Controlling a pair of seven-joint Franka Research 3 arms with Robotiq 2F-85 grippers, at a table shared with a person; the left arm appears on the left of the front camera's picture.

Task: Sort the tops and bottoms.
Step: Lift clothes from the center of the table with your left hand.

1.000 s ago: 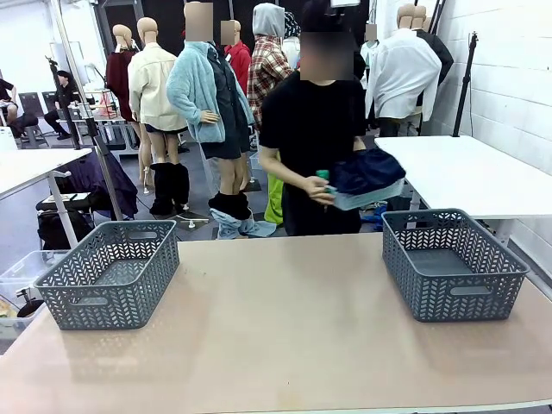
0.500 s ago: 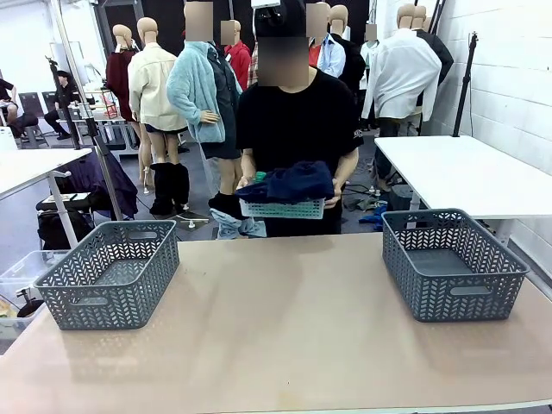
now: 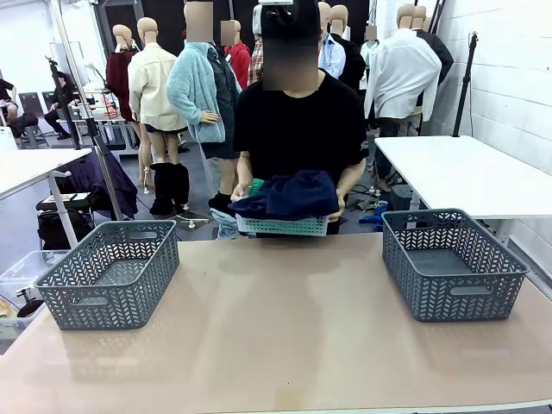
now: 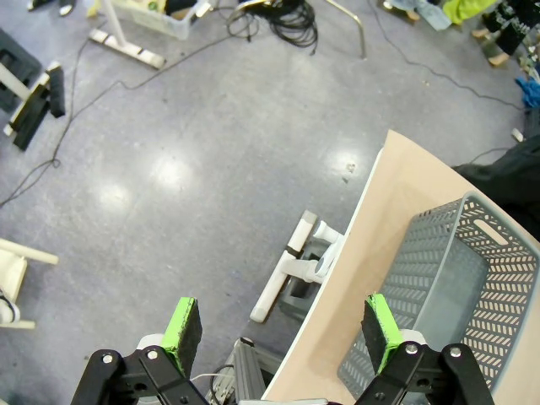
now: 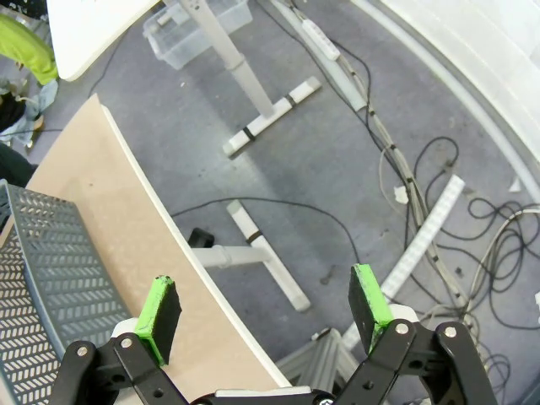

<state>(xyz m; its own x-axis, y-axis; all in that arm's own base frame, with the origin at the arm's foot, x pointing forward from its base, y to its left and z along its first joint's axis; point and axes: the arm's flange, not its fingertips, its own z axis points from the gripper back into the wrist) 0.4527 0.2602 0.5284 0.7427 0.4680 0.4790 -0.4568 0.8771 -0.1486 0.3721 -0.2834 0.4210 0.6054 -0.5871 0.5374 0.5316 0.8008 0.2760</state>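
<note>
left gripper (image 4: pixel 280 331) is spread wide, nothing between the green pads. it hangs off the left end of the table (image 4: pixel 371 245), looking down on the floor and a corner of the left grey basket (image 4: pixel 439 278). right gripper (image 5: pixel 263 305) is the same: fingers apart, empty, past the right end, with the right grey basket (image 5: pixel 42 270) at the edge of its view.

nothing to sort is on the table yet. the person (image 3: pixel 297 129) stands at the far side, holding a small pale-teal basket (image 3: pixel 285 226) at the table's far edge, between my two grey baskets. a navy garment (image 3: pixel 289 194) is heaped on top. a sliver of teal-green fabric (image 3: pixel 256 185) pokes out on its left, which i take to be the bottoms. can't see the waistband or cord from here, and can't tell if the navy piece is a top.

handling guess: soft, light, limp cloth. it won't hold shape, it will drape and trail, and it's not fragile. the bottoms sit partly under the navy piece, so pulling them could drag both.

where i'd grab: pinch a bunched fold or the gathered waist, where the cloth is thickest, not a single flat layer. i'd avoid taking the cord alone, since it would likely slide or just pull through. lift high enough that the trailing legs clear the basket wall before dropping.

either arm has to reach to mid-table. i'd wait until the pile is set down.
</note>
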